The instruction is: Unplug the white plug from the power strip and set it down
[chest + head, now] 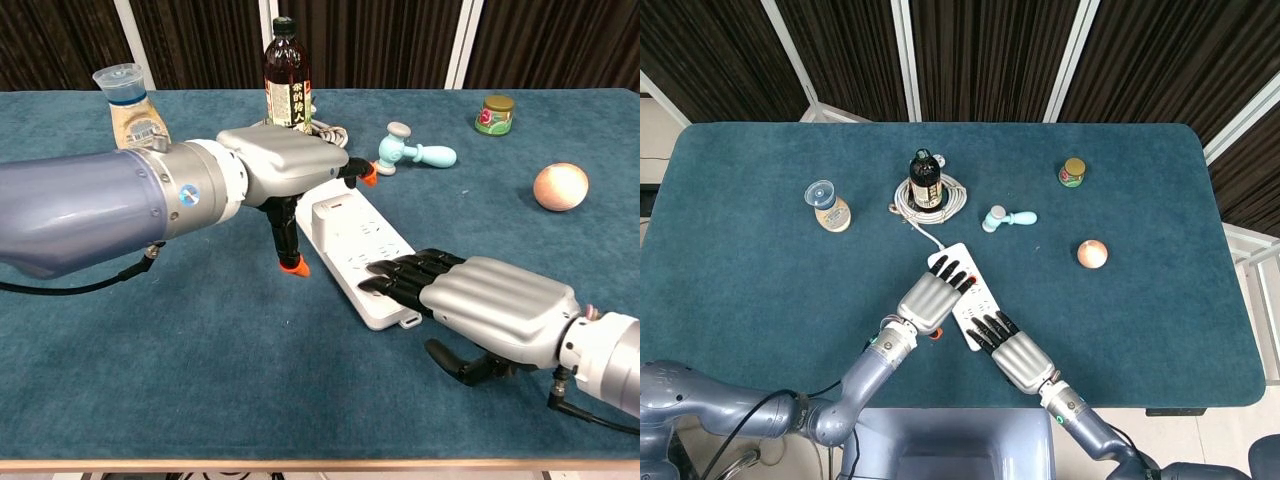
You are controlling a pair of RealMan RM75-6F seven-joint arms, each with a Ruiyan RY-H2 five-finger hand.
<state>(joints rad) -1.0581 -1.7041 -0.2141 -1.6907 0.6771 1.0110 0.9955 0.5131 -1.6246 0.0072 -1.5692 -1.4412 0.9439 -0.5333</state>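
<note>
The white power strip (975, 291) (368, 248) lies at an angle in the near middle of the table. Its white plug (331, 211) stands in the far end, largely covered by my left hand (931, 297) (283, 166). That hand hovers over the plug with fingers stretched out and the thumb pointing down beside the strip's left edge; it holds nothing. My right hand (1019, 350) (492, 304) lies flat with its fingertips (392, 276) resting on the strip's near end. The strip's white cable (924, 233) runs back to a coil.
A dark bottle (926, 180) (287, 75) stands inside the cable coil (952, 196) behind the strip. A capped jar (828, 205) (130, 101) is at back left. A pale blue toy hammer (1008, 217) (415, 151), a small jar (1072, 172) (495, 113) and an orange ball (1092, 253) (560, 186) are on the right.
</note>
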